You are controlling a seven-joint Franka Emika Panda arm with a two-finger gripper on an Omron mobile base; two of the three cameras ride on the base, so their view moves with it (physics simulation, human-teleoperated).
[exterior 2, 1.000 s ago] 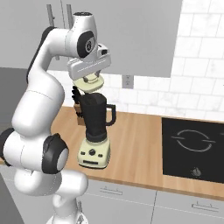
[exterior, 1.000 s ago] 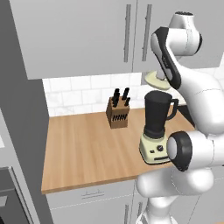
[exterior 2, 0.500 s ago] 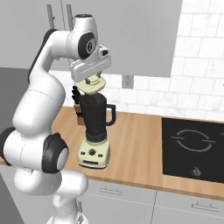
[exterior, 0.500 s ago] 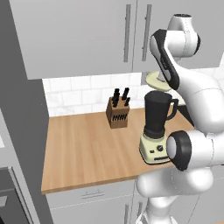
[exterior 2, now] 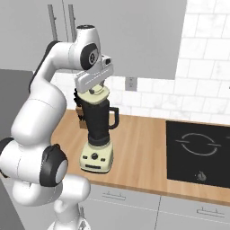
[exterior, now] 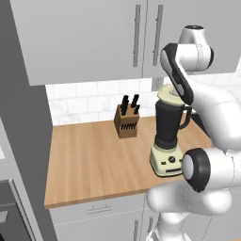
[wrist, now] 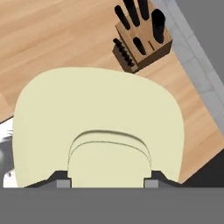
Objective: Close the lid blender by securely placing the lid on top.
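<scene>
The pale cream-green lid [exterior 2: 93, 96] is held by its centre knob [wrist: 109, 158] in my gripper [exterior 2: 95, 89], which is shut on it. The lid [exterior: 166, 96] sits right at the top of the blender's dark jar [exterior: 168, 123], slightly tilted; I cannot tell whether it rests on the rim. The jar [exterior 2: 98, 120] stands on its cream base [exterior 2: 96, 157] with dark knobs near the counter's front edge. In the hand view the lid [wrist: 96, 109] hides the jar below, and my gripper [wrist: 108, 177] clamps the knob from both sides.
A wooden knife block [exterior: 127, 122] stands behind the blender against the tiled wall, also seen as the knife block [wrist: 142, 37]. Wall cabinets [exterior: 136, 37] hang behind my arm. A black cooktop [exterior 2: 197, 152] lies to the right on the wooden counter [exterior: 94, 160].
The gripper has come down with the lid, from a gap above the jar to the level of its rim, shifting slightly over the opening.
</scene>
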